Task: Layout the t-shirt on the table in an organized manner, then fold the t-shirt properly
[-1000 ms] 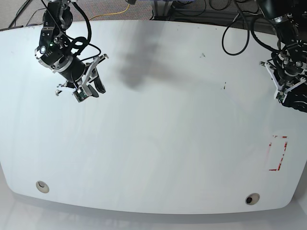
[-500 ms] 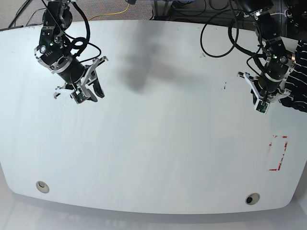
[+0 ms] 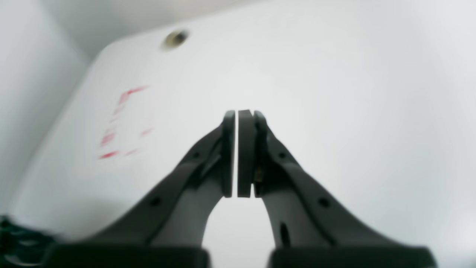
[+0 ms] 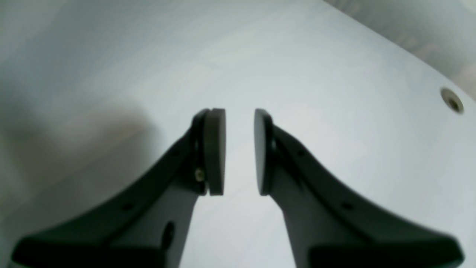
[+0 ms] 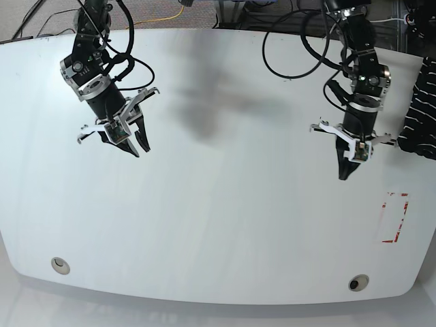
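Above the left part of the white table (image 5: pixel 225 218) in the base view, the right gripper (image 5: pixel 145 150) is held with its fingers slightly apart. Farther right, the left gripper (image 5: pixel 345 178) is held over the table, its fingers almost together, nothing seen between them. At the far right edge, the t-shirt (image 5: pixel 418 119) is seen, dark with thin, wavy white stripes, partly cut off by the frame.

T-shirt (image 5: pixel 419 119) at the base view's right edge, on the table (image 5: pixel 218 218), it seems (partly out of frame).
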{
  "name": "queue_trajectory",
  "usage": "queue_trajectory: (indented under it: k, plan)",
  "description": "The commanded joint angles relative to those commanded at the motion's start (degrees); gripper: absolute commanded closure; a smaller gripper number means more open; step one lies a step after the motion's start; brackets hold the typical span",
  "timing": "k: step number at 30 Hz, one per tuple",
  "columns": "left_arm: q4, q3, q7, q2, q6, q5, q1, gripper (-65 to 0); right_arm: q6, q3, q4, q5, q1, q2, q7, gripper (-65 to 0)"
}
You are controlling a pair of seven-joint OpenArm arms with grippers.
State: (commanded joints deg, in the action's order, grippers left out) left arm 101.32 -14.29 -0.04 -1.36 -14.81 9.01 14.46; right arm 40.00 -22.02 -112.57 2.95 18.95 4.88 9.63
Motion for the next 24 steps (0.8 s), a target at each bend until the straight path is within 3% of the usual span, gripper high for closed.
queue_trajectory:
  k: [3,6,11,18,24]
  plan:
    - [-0.70,1.85,-3.60,-0.09,4.57,2.11,3.52,-0.3,0.00,-3.60,-0.18,-0.53,2.64,-1.14,-2.29,-12.2]
    - [0.97,1.76,-5.54,0.26,6.95,3.16,7.47,-0.3,0.00,-5.89,-0.18,-0.53,5.71,-1.93,-4.31,-12.2]
    - [5.10,1.58,-6.15,0.00,7.12,3.16,14.68,-0.1,0.00,-8.62,-0.09,-1.23,11.16,-3.87,-7.21,-12.2]
    - [12.13,-0.79,-6.15,0.35,7.12,2.99,27.52,0.0,0.00,-11.25,-0.18,-10.11,22.77,-4.22,-7.56,-12.2]
    - [12.92,-1.14,-6.33,0.44,7.12,2.99,39.03,0.0,0.00,-11.25,-0.79,-10.90,31.38,-4.13,-7.74,-12.0]
